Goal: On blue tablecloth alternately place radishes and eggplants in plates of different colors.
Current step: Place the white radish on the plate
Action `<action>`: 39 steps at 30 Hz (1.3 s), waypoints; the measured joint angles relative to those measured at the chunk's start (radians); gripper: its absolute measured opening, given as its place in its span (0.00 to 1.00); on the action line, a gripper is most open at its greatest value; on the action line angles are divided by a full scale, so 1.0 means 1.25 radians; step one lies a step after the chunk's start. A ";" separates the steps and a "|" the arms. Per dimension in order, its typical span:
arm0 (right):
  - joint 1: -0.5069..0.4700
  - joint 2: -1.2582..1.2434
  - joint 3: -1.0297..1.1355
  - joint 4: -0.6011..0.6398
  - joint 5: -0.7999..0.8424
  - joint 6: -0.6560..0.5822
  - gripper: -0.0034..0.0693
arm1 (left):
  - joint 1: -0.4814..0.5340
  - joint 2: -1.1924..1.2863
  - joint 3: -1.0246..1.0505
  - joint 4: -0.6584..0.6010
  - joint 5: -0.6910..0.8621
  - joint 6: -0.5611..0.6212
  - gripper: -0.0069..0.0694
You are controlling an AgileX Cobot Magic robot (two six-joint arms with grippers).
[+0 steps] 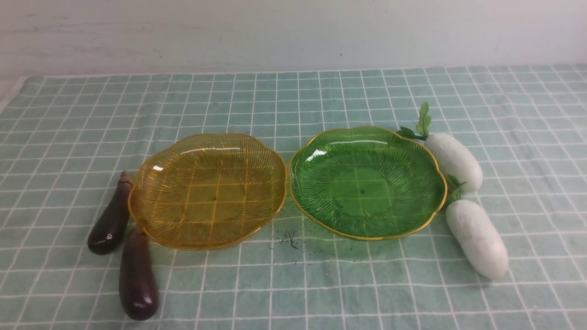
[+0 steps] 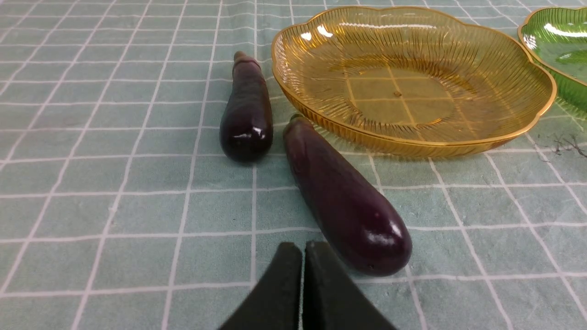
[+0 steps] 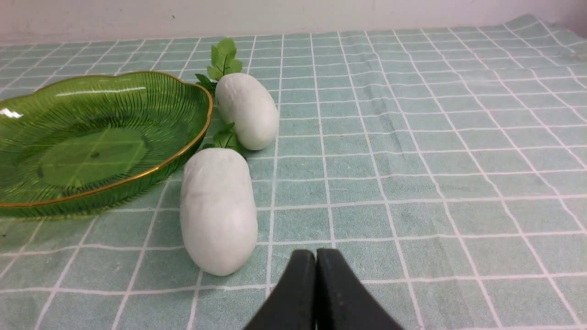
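Eggplants (image 1: 110, 215) lie on blue tablecloth (image 1: 293, 284), just left of amber plate (image 1: 206, 135), stem ends by its rim. Left tool (image 2: 302, 246) is pressed together, holding nothing. Near eggplant (image 2: 344, 206) is just ahead of it, long axis roughly along the approach, so left arm looks nearer. Green plate (image 1: 367, 128) is empty, radishes (image 1: 477, 238) just right of it. Right tool (image 3: 316, 253) is likewise closed and empty.

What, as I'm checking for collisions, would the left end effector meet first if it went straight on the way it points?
Most likely the nearer eggplant, lying slantwise just ahead of the shut left end effector; it might only graze its side, since depth is unclear.
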 joint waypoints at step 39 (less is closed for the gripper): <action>0.000 0.000 0.009 0.636 -0.121 0.216 0.03 | 0.003 0.000 0.003 -0.796 -0.132 -0.323 0.08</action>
